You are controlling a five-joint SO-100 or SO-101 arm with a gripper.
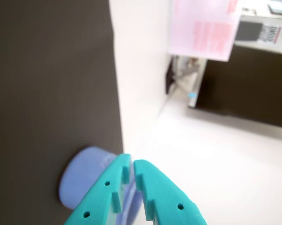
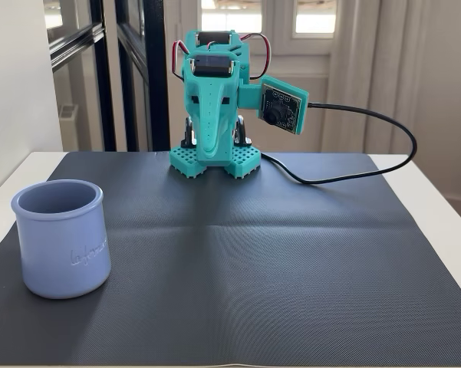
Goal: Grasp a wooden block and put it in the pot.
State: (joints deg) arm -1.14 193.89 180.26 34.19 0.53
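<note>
A: Where does the arm stand, and why folded like that?

B: In the fixed view the teal arm (image 2: 215, 107) sits at the 12 o'clock edge of the dark mat (image 2: 253, 253), tucked down onto its own base with the wrist camera (image 2: 280, 107) sticking out toward 3 o'clock. I'd judge that a rest pose: compact, out of the way, leaving the whole mat free.

A: And the gripper?

B: In the wrist view the gripper (image 1: 132, 165) enters from 6 o'clock, its two teal fingers pressed nearly together with only a thin slit between them. Nothing is pinched there.

A: The pot?

B: The pot (image 2: 61, 238) stands upright on the mat at about 8 o'clock in the fixed view, mouth open and looking empty from here. The wrist view catches the pot (image 1: 82, 176) as a blurred blue shape behind the finger tips at 7 o'clock. It stands well apart from the arm, presumably so a drop from above is easy.

A: And the wooden block?

B: I can't find it. Neither view shows a red-brown bar on the mat or on the white worktop (image 2: 437, 192). It may lie outside both views or be hidden, perhaps already in the pot, as far as I can judge.
</note>
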